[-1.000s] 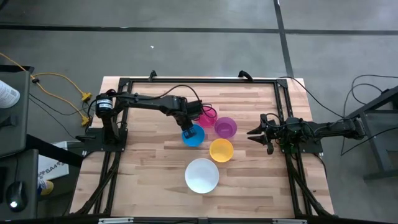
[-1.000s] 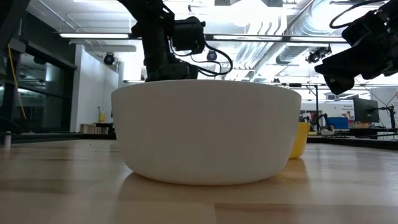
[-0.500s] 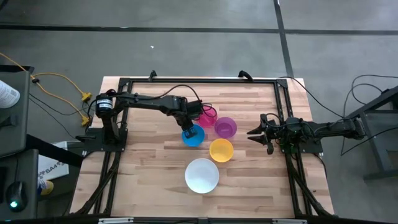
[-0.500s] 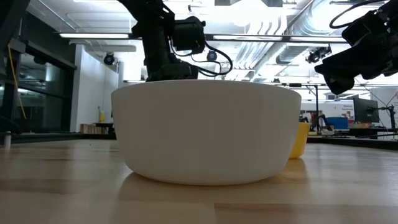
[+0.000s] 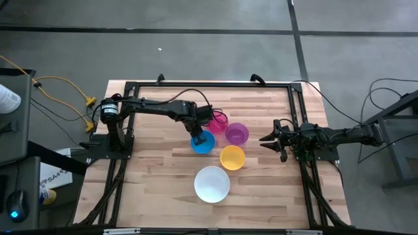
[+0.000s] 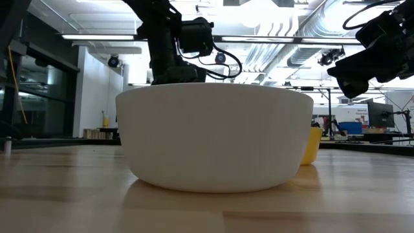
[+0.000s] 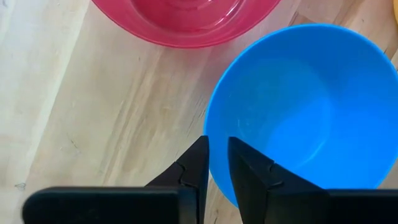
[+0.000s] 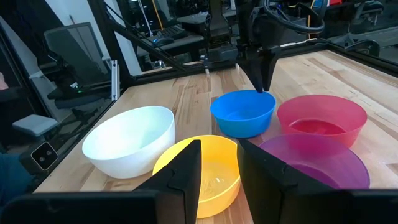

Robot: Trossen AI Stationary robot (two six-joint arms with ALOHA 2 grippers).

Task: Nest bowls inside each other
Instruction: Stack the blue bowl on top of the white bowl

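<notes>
Five bowls sit on their bases on the wooden table: blue point(image 5: 203, 142), pink-red point(image 5: 217, 122), purple point(image 5: 237, 134), yellow-orange point(image 5: 232, 157) and a larger white one point(image 5: 212, 184) nearer the front edge. My left gripper point(image 5: 197, 135) points steeply down at the blue bowl point(image 7: 298, 118) and is part open over its rim. My right gripper point(image 5: 264, 140) stands open and level near the table's right edge, with nothing between its fingers point(image 8: 186, 168). In the low view the white bowl point(image 6: 213, 136) hides the left gripper's fingertips. My left gripper hovers over the blue bowl's rim point(image 7: 207, 134) on the bowl's far-left side. Both fingers are above the bowl's rim. The fingers come from above, pointing steeply down. The bowl stands upright with its base on the table.
The pink-red bowl point(image 7: 186, 18) stands close beside the blue one, on its far side. A black metal frame point(image 5: 209, 83) runs along the table's far edge and sides. Bare wood lies at the table's near left point(image 5: 157, 176).
</notes>
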